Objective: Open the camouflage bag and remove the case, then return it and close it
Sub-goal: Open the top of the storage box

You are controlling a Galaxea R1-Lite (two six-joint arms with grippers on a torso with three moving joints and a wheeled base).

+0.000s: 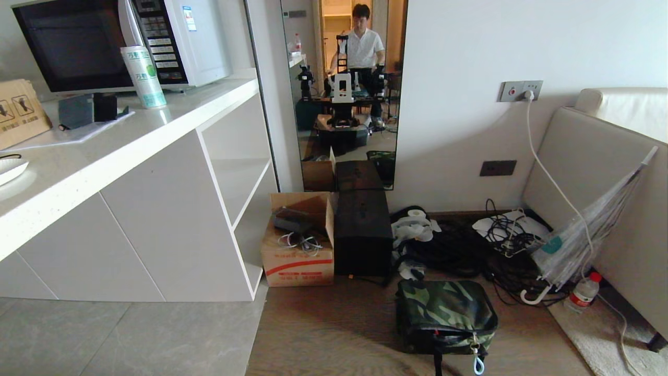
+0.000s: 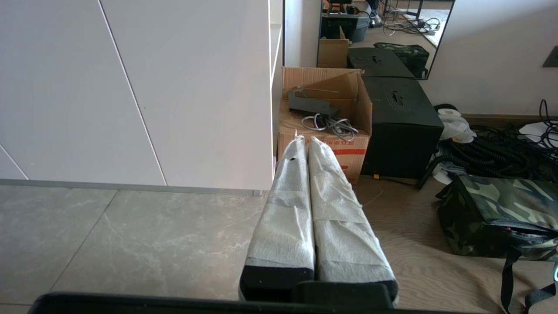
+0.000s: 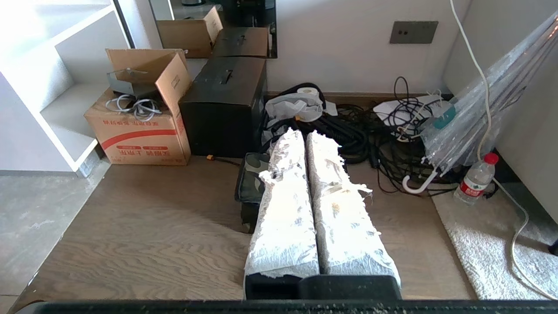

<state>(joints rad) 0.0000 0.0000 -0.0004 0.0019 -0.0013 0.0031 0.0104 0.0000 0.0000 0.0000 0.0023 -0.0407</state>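
Note:
The camouflage bag (image 1: 446, 316) lies on the wooden floor in front of me, green top up, with a white clip (image 1: 478, 364) hanging from its zipper at the near edge. The case is in plain view. Neither arm shows in the head view. In the left wrist view my left gripper (image 2: 304, 141) is shut and empty, held above the floor with the camouflage bag (image 2: 501, 213) off to one side. My right gripper (image 3: 305, 135) is also shut and empty; its white-wrapped fingers (image 3: 283, 209) cover most of the camouflage bag (image 3: 250, 179).
Behind the bag stand a tall black box (image 1: 362, 232) and an open cardboard box (image 1: 298, 245), beside a white cabinet (image 1: 156, 219). Black cables (image 1: 459, 250), a clear umbrella (image 1: 584, 235) and a water bottle (image 1: 583, 292) lie to the right by a sofa (image 1: 589, 172). A wall mirror (image 1: 344, 94) reflects a person.

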